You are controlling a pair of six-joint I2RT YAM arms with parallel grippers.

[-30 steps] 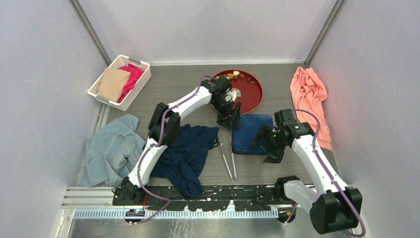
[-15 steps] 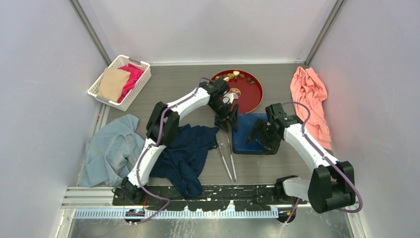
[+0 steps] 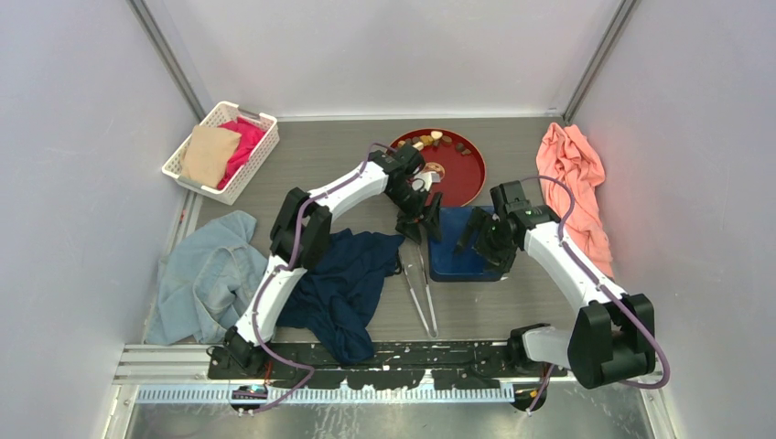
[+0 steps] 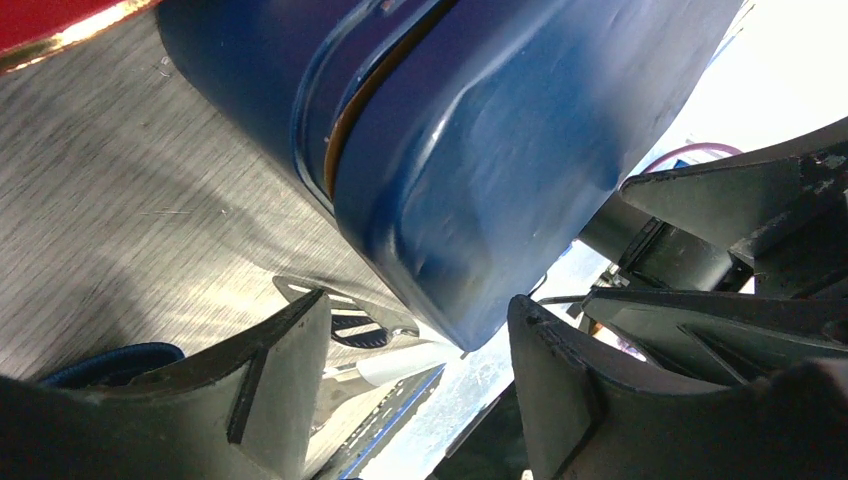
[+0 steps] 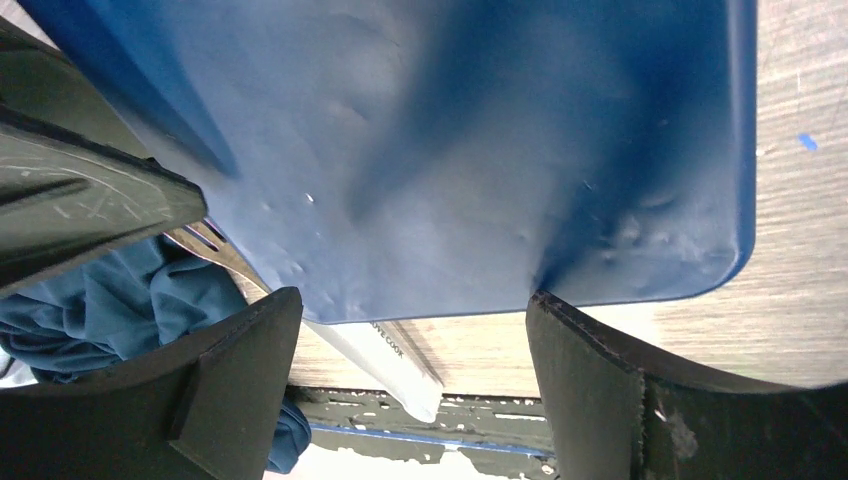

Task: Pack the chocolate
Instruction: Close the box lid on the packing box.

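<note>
I see the small brown and cream chocolate pieces [image 3: 428,140] lying along the far rim of the round red tray [image 3: 468,176] on the table [image 3: 339,155]. The closed navy square box [image 3: 455,261] sits just nearer. My left hand [image 3: 420,222] stands apart at its left corner. My right hand [image 3: 481,241], fingers wide apart, hangs over its lid.

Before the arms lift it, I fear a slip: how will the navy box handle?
Likely thin-walled: the navy box shows dents at its corner. Its smooth skin may slip. Its seam shows a gap, so the top might lift off.
</note>
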